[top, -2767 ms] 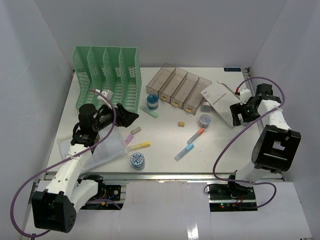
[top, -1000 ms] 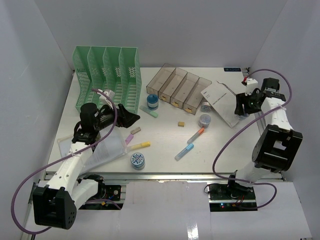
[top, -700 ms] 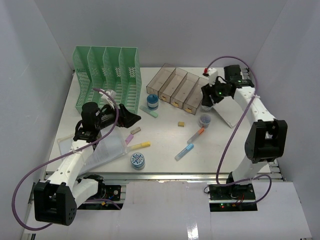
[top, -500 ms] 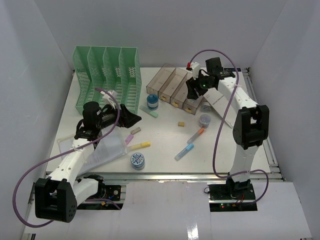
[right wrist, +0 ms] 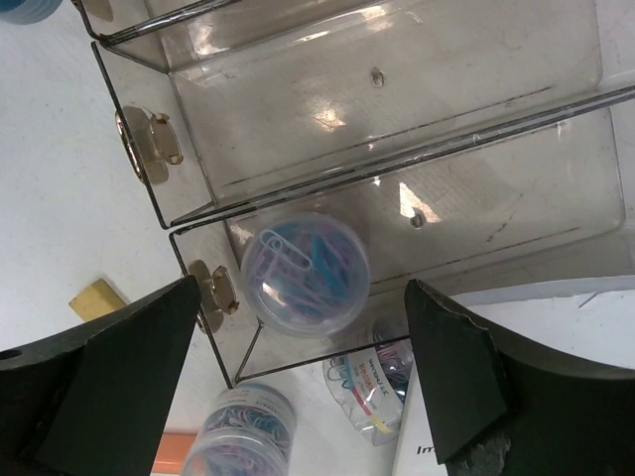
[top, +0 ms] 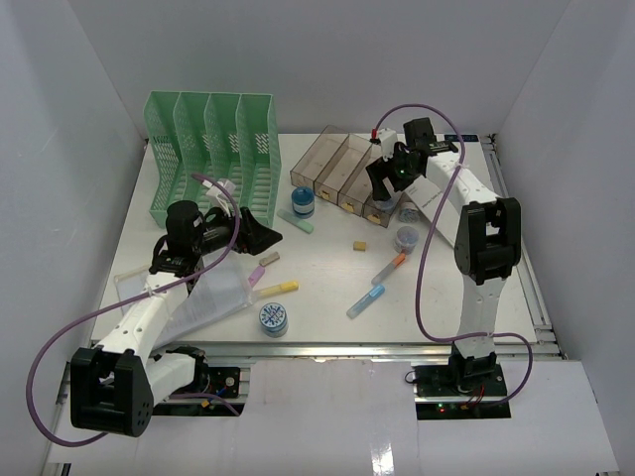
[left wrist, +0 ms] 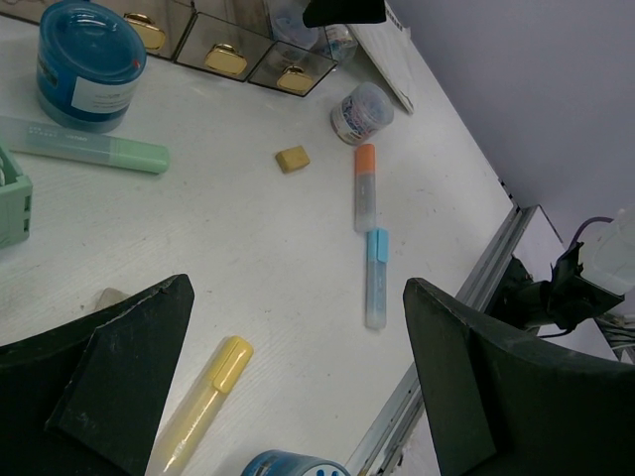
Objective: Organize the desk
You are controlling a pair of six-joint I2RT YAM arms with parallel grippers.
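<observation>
The desk (top: 327,283) is a white tabletop strewn with small items. My right gripper (top: 383,185) hangs open over the right end of the clear four-compartment tray (top: 342,167). In the right wrist view a clear round tub of paper clips (right wrist: 305,273) lies inside the end compartment of the tray (right wrist: 397,109), between the wide jaws and touching neither. My left gripper (top: 262,234) stands open and empty next to the green file rack (top: 210,149). It hovers over the bare desk (left wrist: 248,258), with a yellow highlighter (left wrist: 203,402) below it.
Loose items: a second clip tub (top: 406,238), a bag of clips (right wrist: 372,382), orange marker (top: 390,266), blue marker (top: 365,300), tan eraser (top: 360,244), green highlighter (top: 298,220), two blue tubs (top: 303,203) (top: 273,319), a notebook (top: 444,216), a clear plastic sleeve (top: 193,293).
My right arm has swung left from the notebook side to over the clear tray. The left arm has hardly moved.
</observation>
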